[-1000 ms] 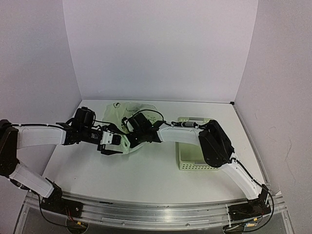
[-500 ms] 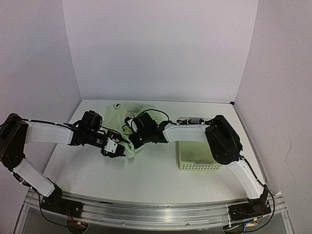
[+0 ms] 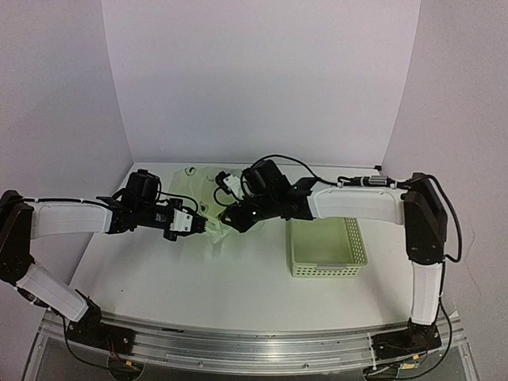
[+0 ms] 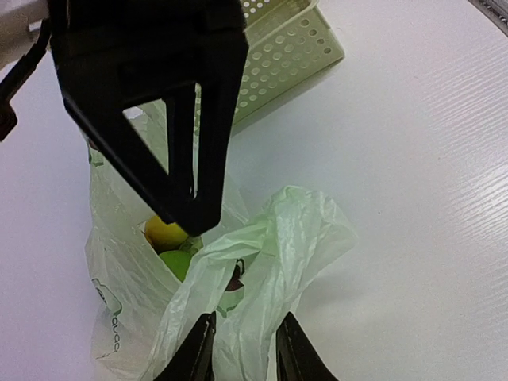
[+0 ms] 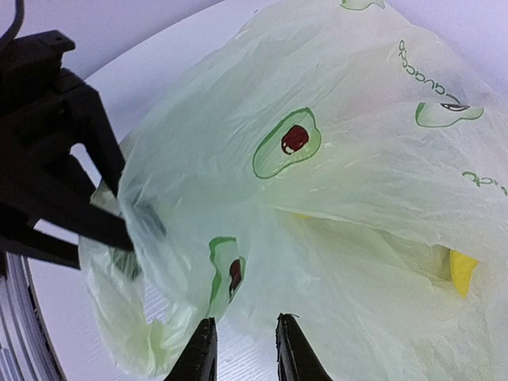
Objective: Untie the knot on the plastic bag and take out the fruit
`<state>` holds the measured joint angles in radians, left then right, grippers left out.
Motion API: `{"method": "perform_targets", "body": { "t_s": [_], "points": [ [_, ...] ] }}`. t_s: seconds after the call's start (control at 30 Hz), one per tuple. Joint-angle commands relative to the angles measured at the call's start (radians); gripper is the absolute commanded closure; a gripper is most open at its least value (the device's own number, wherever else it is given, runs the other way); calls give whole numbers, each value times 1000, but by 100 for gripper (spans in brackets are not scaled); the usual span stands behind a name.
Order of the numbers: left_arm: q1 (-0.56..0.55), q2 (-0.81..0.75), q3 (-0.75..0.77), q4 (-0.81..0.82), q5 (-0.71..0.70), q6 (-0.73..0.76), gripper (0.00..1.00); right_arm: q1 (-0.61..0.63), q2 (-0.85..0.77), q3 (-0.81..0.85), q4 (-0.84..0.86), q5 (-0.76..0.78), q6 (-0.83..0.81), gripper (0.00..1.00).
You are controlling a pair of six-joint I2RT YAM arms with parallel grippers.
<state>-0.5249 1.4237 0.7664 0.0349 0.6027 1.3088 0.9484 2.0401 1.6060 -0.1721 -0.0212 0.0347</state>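
Two robot arms meet over a plastic bag (image 4: 266, 254) on a white desk (image 4: 413, 159). Your left tool (image 4: 246, 333) is narrowed, with a fold of the bag's pale green film pinched between its fingers. Your right tool (image 5: 246, 333) is narrowed too, poised empty over the bag.

The bag lies between the two tools, its body spreading away toward the back wall. No tied knot shows. The mouth gapes in a slit that runs from one tool to the other, left to right.

Fruit sits just inside: a yellow fruit (image 4: 164, 232) and a green fruit (image 4: 178, 262) beside it, directly under the right tool's tip. They lie ahead of your left tool, beyond the film it holds. The right tool looks nearer to them. A lattice basket (image 4: 294, 48) stands to the right.
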Motion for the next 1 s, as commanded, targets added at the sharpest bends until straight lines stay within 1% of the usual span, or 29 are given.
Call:
{"method": "perform_targets", "body": {
  "t_s": [0.0,0.07,0.13,0.2,0.27,0.33,0.47,0.57,0.63,0.7,0.8,0.9,0.97],
  "points": [
    [5,-39,42,2,-18,-73,74,-9,-125,-37,-45,-43,-24,77],
    [6,-40,42,7,-19,-89,73,-13,-142,-53,-50,-16,-21,77],
    [6,-38,45,24,-16,-112,68,-14,-139,-57,-50,7,-17,77],
    [5,-42,55,50,2,-156,60,-14,-116,-44,-48,21,-4,77],
    [4,-53,67,52,35,-184,56,-15,-86,-16,-49,54,9,77],
    [4,-71,77,32,75,-188,53,-19,-52,15,-49,85,23,77],
    [6,-113,85,-63,132,-156,49,-34,7,51,-50,116,81,75],
    [18,-116,111,-107,150,-188,46,-38,43,77,-52,154,123,74],
    [31,-101,145,-101,151,-261,44,-39,65,94,-54,198,142,73],
    [35,-58,213,-90,127,-365,41,-44,90,113,-56,233,162,73],
    [35,45,328,-89,47,-512,35,-44,124,147,-59,243,188,72],
    [33,168,406,-169,-53,-531,31,-44,144,164,-59,236,231,71],
    [32,217,405,-190,-112,-504,28,-45,144,158,-58,247,259,70]
  ]
}}
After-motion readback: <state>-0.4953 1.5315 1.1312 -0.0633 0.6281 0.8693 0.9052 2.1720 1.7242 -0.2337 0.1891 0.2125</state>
